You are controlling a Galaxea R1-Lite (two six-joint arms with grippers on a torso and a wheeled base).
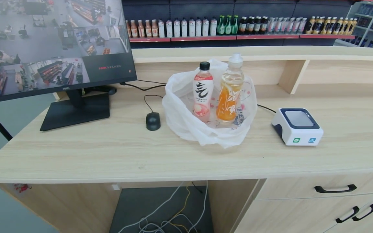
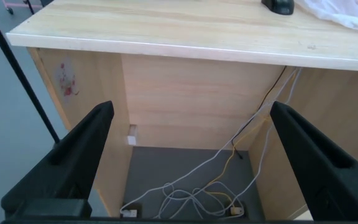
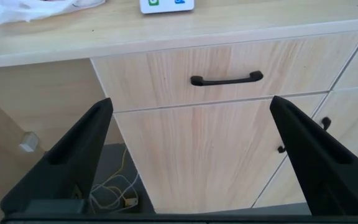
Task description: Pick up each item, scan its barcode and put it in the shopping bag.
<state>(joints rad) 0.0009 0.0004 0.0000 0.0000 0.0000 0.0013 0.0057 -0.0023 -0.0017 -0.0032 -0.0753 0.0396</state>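
Our left gripper (image 2: 191, 109) hung with its fingers spread wide and nothing between them. It sat lower than the shopping bag (image 1: 186, 126) and on the near side of it, facing the open bay under the counter (image 1: 108, 152), where loose cables (image 2: 191, 193) lay on the floor. Our right gripper (image 3: 191, 102) was just as wide and just as empty, also below the bag and nearer to us, facing a drawer front with a black handle (image 3: 226, 79).

The bag stood open on the counter with its white walls slumped low. Inside it a pink bottle (image 1: 202, 90) and an orange bottle (image 1: 229, 94) stood upright side by side; we could not tell whether they touched. The scanner (image 1: 297, 126) sat to the right of the bag and near it, and a mouse (image 1: 153, 121) lay just to the bag's left. A monitor (image 1: 53, 42) stood farther left.

With both bottles bagged, we judged the task at or near its end. The danger we saw was toppling. The bottles were tall and the thin film gave them no support, so a brush against the bag could tip them over its rim. An arm lifting from below could also strike the counter's front edge and jolt everything on it.
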